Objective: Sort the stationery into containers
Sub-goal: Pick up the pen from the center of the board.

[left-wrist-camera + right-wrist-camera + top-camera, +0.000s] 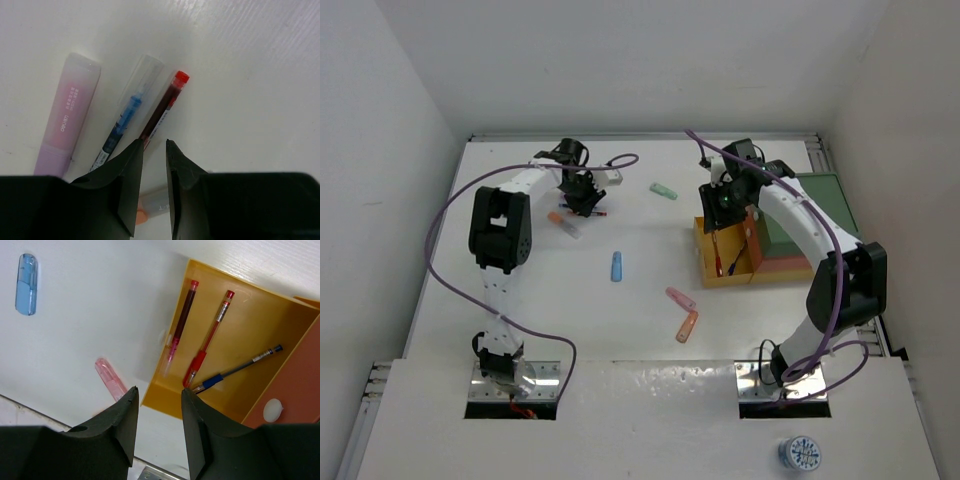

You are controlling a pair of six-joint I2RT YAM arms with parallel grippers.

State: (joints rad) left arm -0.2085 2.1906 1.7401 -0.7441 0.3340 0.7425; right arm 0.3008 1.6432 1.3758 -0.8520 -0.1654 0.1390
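The left claw (154, 144) is open just a little and holds nothing. It hangs over the end of a red pen (162, 107), and a blue pen (125, 120) and a purple marker (70, 115) lie beside that pen on the table (250, 75). The right claw (159, 391) is open and empty over the rim of the yellow tray (260, 320), where three pens (205, 347) already lie. I think most of the job is left, because the blue marker (617, 266), green marker (663, 190), pink marker (680, 298) and orange marker (687, 326) are out on the table too.

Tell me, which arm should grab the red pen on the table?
Left. The left tool, open, sits right over that red pen, while the right tool is far off above the yellow tray.
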